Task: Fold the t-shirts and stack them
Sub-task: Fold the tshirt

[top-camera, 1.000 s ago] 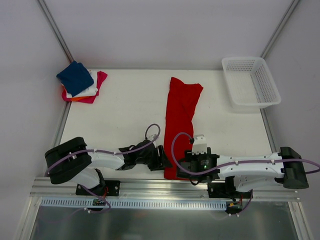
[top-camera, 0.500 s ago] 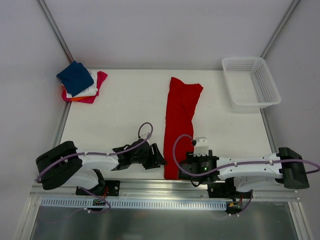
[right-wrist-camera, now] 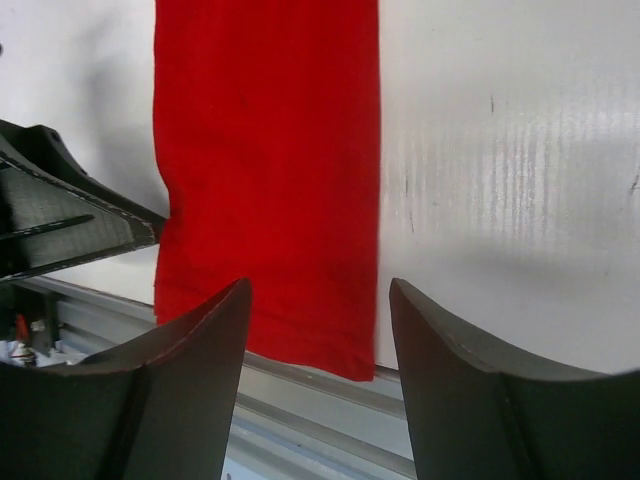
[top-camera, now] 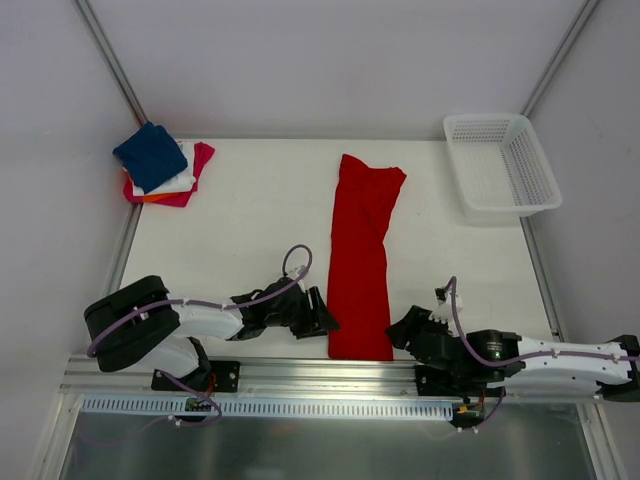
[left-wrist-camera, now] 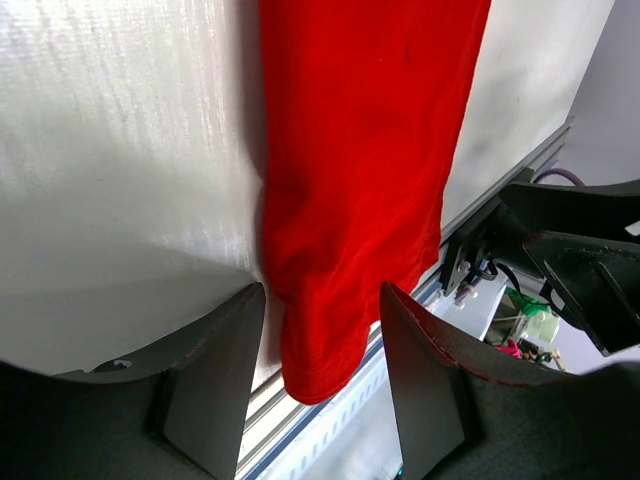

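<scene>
Left pincer [top-camera: 325, 320] and right pincer [top-camera: 396, 330], both released, flank the red t-shirt [top-camera: 360, 250]; my wrist views show its hem overlapping the surface's [top-camera: 250, 220] edge nearest them.

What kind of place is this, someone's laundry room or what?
Probably a robotics lab test cell, not a home: a white table boxed in by plain panels, robot arms bolted to an aluminium rail, one red t-shirt laid out.
</scene>
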`<state>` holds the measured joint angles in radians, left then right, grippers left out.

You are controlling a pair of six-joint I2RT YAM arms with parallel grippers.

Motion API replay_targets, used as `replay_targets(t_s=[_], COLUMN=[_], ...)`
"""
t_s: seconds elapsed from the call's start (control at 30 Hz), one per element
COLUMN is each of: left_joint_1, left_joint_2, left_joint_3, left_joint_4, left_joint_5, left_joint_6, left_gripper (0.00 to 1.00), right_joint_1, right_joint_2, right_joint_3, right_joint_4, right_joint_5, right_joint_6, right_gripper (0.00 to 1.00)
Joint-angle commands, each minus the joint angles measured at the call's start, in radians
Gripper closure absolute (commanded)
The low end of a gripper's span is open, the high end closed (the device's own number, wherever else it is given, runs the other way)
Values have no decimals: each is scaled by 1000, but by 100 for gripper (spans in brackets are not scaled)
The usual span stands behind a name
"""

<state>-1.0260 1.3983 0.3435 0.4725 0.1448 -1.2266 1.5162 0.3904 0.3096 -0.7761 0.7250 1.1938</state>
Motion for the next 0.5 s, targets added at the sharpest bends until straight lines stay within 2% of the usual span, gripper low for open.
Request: replay_targets(t_s=[0.0, 0.17, 0.47], left_joint_1=[3, 1, -19], left_joint_2=[53, 67, 103], left_joint_3=[-24, -31, -57], left_joint_4=[-103, -91, -41], left_joint_5=[-16, -11, -1], left_joint_6=[24, 16, -20], left_gripper=[48, 49, 50], right_joint_1=[4, 4, 4], right_joint_2=[-108, -113, -188], right_joint_3=[-46, -61, -150], right_joint_4=[15, 5, 90], right_joint_5=[22, -18, -81], right_joint_6=[41, 79, 141], right_gripper=[39, 39, 40])
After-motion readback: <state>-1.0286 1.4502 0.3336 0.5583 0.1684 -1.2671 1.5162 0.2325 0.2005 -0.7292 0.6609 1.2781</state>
